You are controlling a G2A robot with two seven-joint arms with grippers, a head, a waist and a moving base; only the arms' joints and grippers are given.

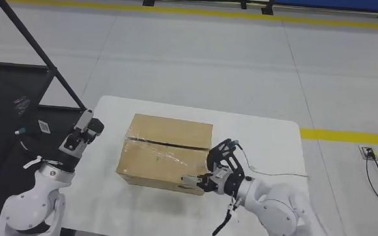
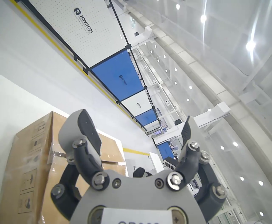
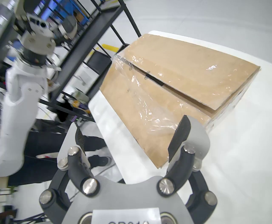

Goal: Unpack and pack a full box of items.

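Your right wrist view reveals the box's (image 3: 170,63) taped seam (image 3: 155,79), with the spread right end effector (image 3: 131,125) at its near-right corner.

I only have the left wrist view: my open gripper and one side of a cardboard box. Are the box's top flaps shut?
Observer: The box has its flaps down. Clear tape runs over the seam, though one flap edge stands slightly raised.
Operator: Where is the other arm?
Observer: The right gripper is open at the box's near corner, at the end away from the left gripper. I cannot tell whether it touches the box.
Operator: How does the box sit?
Observer: It is near the middle of the white table, with its long side across the robot's front. There is a gap between it and the left gripper.
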